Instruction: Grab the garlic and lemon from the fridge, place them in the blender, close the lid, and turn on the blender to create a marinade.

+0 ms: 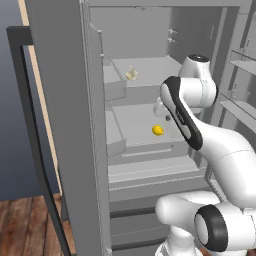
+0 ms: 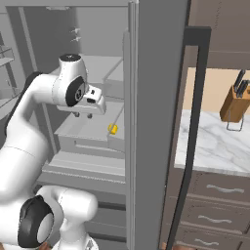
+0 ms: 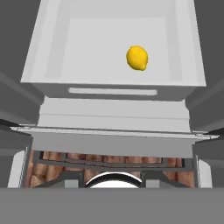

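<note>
The fridge (image 1: 150, 30) stands open, its tall grey door (image 1: 60, 125) swung out on the left. The garlic (image 1: 131, 74), a cream-white bulb, rests on an upper shelf. One shelf lower lies the yellow lemon (image 1: 158, 130) (image 2: 113, 129) in a shallow grey tray (image 3: 52, 52); in the hand view the lemon (image 3: 137, 57) sits towards the tray's front right. My gripper (image 2: 83, 116) hangs out in front of the tray, pointing down, a little short and to the side of the lemon. Its fingers stand apart with nothing between them. The blender and the lid are out of view.
A second fridge door (image 2: 156, 122) stands edge-on beside the arm. A dark frame bar (image 2: 193, 122) rises past it. Beyond is a marble counter (image 2: 215, 141) with a wooden knife block (image 2: 235, 102) and drawers (image 2: 219, 190) below. Door shelves (image 1: 242, 107) jut out at the right.
</note>
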Controlling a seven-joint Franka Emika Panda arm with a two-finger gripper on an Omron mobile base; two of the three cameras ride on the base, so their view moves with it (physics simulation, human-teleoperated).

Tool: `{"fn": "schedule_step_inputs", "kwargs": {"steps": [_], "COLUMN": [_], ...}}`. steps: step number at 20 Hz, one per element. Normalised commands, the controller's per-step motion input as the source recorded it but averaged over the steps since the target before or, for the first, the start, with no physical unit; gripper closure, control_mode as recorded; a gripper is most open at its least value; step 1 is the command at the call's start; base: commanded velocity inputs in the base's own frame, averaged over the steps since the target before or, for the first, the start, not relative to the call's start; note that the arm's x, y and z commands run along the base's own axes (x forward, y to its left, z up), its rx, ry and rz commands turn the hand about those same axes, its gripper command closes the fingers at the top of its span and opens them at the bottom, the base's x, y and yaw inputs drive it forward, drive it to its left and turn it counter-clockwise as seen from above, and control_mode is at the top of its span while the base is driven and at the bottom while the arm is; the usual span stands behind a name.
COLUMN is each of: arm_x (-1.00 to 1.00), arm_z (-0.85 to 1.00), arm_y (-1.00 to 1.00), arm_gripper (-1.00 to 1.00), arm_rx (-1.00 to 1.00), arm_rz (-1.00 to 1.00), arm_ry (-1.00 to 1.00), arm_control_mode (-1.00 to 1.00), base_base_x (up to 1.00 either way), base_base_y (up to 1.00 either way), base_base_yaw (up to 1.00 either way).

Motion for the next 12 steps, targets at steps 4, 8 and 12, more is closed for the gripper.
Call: {"fn": "schedule_step_inputs", "kwargs": {"steps": [4, 8, 12], "arm_x": [-0.13, 0.00, -0.14], "arm_z": [-0.02, -0.02, 0.38], "arm_y": [0.00, 0.03, 0.11], "arm_gripper": [-1.00, -1.00, -1.00], "arm_rx": [0.00, 0.00, 0.00], "arm_rz": [0.00, 0.00, 0.00], "arm_ry": [0.00, -0.01, -0.23], "arm_control_mode": [-1.00, -1.00, -1.00], "base_base_x": [0.00, 0.00, 0.00], "base_base_y": [0.00, 0.00, 0.00], "base_base_yaw": [0.00, 0.00, 0.00]}}
